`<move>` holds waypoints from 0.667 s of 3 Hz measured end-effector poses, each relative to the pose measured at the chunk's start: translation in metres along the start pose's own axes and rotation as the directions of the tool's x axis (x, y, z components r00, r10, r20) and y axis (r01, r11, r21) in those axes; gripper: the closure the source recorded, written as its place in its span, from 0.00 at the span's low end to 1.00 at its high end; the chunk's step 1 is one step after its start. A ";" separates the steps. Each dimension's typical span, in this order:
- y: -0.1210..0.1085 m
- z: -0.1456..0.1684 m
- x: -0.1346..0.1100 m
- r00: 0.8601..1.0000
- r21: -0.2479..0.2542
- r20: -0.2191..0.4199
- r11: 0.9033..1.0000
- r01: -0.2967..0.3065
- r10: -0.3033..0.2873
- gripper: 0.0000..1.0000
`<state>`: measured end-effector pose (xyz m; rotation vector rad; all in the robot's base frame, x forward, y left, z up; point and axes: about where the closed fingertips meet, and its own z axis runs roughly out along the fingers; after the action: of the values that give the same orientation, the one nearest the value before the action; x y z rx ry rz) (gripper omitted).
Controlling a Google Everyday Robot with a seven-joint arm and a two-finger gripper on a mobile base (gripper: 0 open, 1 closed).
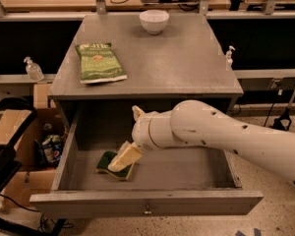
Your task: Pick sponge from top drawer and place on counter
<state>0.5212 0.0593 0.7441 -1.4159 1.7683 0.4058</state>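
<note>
The top drawer is pulled open below the counter. The sponge, dark green on top with a yellow base, lies flat on the drawer floor at the left. My gripper, with cream-coloured fingers, reaches down from the white arm into the drawer and sits right over the sponge, covering its right part.
A green chip bag lies on the counter's left side and a white bowl stands at its back. Cardboard boxes and clutter sit left of the cabinet. A spray bottle stands at the right.
</note>
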 end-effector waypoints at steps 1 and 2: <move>-0.001 0.005 0.004 1.000 -0.018 0.008 1.000 -0.012 0.013 0.00; -0.002 0.033 0.031 0.998 -0.067 -0.016 0.996 -0.064 0.063 0.00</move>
<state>0.5351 0.0607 0.7016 -1.4152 1.8300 0.4950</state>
